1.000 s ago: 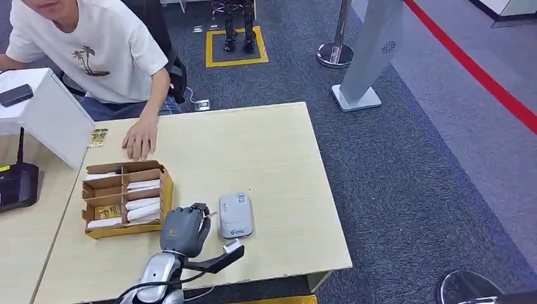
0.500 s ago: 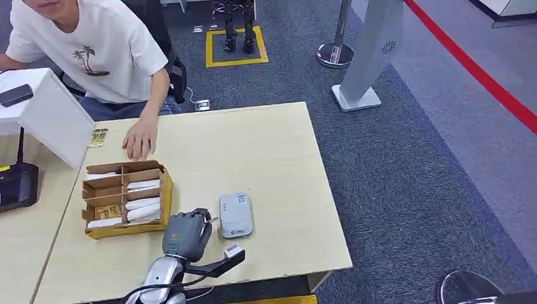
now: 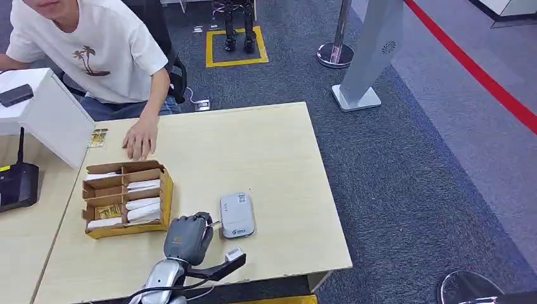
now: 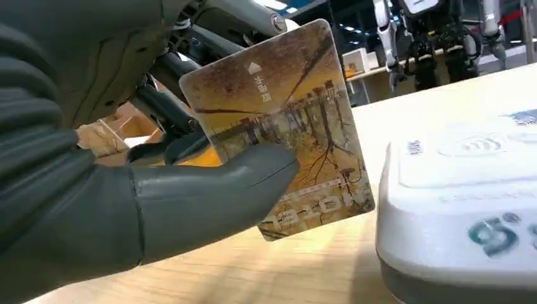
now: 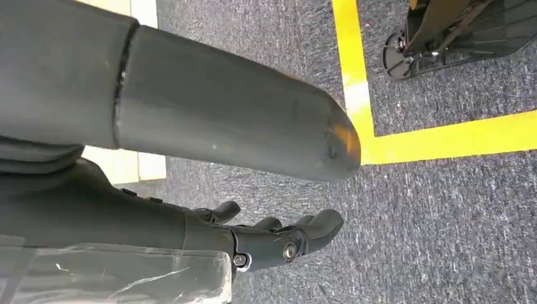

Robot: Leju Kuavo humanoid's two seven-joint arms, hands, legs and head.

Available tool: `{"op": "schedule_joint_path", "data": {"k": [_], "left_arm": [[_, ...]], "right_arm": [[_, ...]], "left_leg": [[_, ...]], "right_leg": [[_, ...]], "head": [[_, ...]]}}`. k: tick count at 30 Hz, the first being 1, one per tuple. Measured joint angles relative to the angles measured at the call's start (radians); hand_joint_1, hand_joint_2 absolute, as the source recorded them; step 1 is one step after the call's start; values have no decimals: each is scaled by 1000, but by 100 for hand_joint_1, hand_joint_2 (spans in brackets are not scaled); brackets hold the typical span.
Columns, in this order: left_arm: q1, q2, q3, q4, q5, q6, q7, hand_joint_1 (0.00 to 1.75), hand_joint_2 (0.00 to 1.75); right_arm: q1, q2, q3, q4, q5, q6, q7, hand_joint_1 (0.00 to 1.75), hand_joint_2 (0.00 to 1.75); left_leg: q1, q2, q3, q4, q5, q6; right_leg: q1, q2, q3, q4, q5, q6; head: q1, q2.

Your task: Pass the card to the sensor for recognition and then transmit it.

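Note:
My left hand (image 3: 187, 238) hovers low over the wooden table (image 3: 272, 152), just left of the grey-white card sensor (image 3: 237, 215). In the left wrist view that hand (image 4: 95, 164) pinches a brown picture card (image 4: 285, 120) between thumb and fingers, with the card's edge close beside the sensor (image 4: 462, 209) and apart from it. My right hand (image 5: 278, 240) hangs beside the table over the grey carpet, its fingers loosely apart and holding nothing.
A cardboard box (image 3: 166, 190) with several white cards sits left of my hand. A person (image 3: 95, 50) sits at the far side, one hand (image 3: 139, 139) flat on the table. Another card (image 3: 97, 137), a white box (image 3: 44, 114) and a black device (image 3: 16, 183) lie at the left.
My left hand has drawn back toward the table's near edge with the card, staying just left of the sensor. The person has not moved.

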Motion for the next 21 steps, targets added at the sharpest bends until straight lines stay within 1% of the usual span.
{"op": "schedule_joint_path", "data": {"k": [4, 9, 11, 16, 21], "left_arm": [[0, 19, 11, -54, -24, 19, 24, 175, 175], [-3, 52, 30, -145, -41, 8, 35, 175, 175], [-6, 60, 35, -166, -44, 3, 37, 175, 175], [-16, 69, 38, -187, -45, 2, 37, 175, 175], [-32, 67, 38, -177, -25, -24, 19, 175, 175]], "right_arm": [[0, 0, 0, 0, -9, -3, 4, 0, 175], [0, 0, 0, 0, -10, -3, 6, 0, 175], [1, 0, 0, 0, -10, -3, 6, 0, 175], [0, 0, 0, 0, 5, -3, 6, 0, 175], [0, 0, 0, 0, 24, -1, 8, 0, 175]], "left_leg": [[0, 0, 0, 0, 0, 0], [0, 0, 0, 0, 0, 0], [0, 0, 0, 0, 0, 0], [0, 0, 0, 0, 0, 0], [0, 0, 0, 0, 0, 0]], "right_leg": [[0, 0, 0, 0, 0, 0], [0, 0, 0, 0, 0, 0], [0, 0, 0, 0, 0, 0], [0, 0, 0, 0, 0, 0], [0, 0, 0, 0, 0, 0]], "head": [[0, 0], [0, 0], [0, 0], [0, 0], [0, 0]]}}
